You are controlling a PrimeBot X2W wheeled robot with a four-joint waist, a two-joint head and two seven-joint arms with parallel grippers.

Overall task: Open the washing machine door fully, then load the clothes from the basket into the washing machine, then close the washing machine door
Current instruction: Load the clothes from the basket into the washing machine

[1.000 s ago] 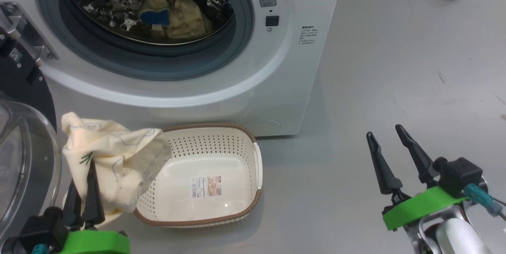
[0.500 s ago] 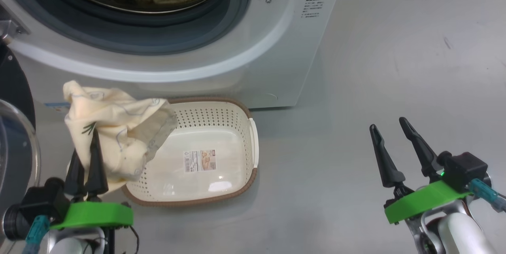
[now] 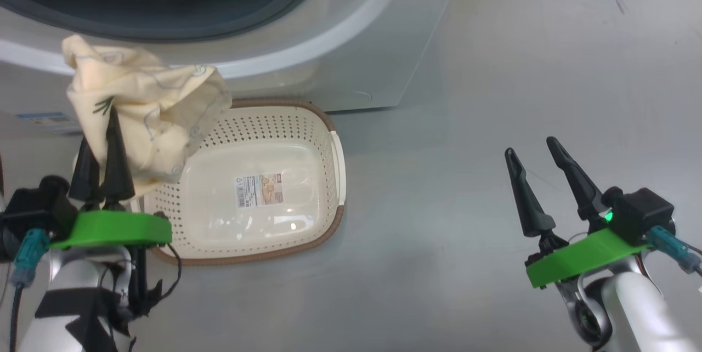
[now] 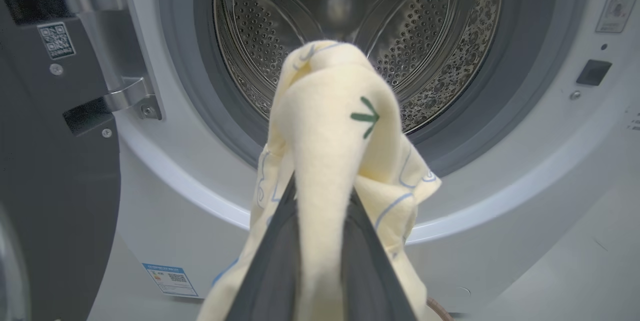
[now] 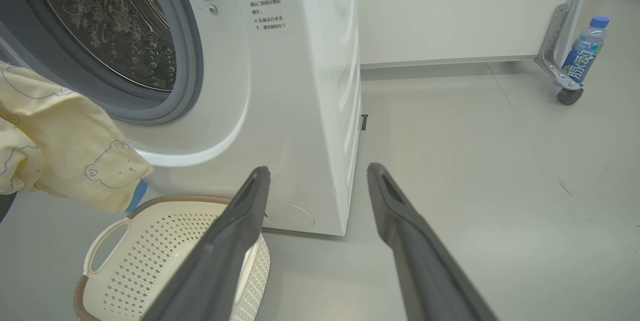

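A grey floor [image 3: 493, 67] is seen under everything. A big white washing machine [image 3: 351, 28] is stood on it, at the top of the head view. In the left wrist view its round opening is shown, with a grey rubber ring [image 4: 500, 111] around a shiny steel drum [image 4: 430, 36] full of little holes. The washing machine door [image 4: 55, 186] is swung open at the left of that view, and its dark inner side and metal hinges are shown. A cream basket [image 3: 329, 176] with a brown rim is set on the floor just in front of the machine. A soft cream-yellow garment [image 3: 148, 100] with small drawn lines is held up above the left end of the basket, in front of the machine. It is pinched by the left hand [image 3: 98, 124], whose two dark fingers are closed nearly together with the cloth squeezed between them. The right hand [image 3: 530, 145] is held over the floor, well to the right of the basket. Its fingers are spread wide and nothing is held by them. A small bottle [image 5: 582, 51] with a blue cap is stood far off beside a wheel, in the right wrist view. A blue sticker [image 4: 170, 278] is stuck low on the machine's front. A label sticker [image 3: 258, 190] is stuck on the basket's floor.
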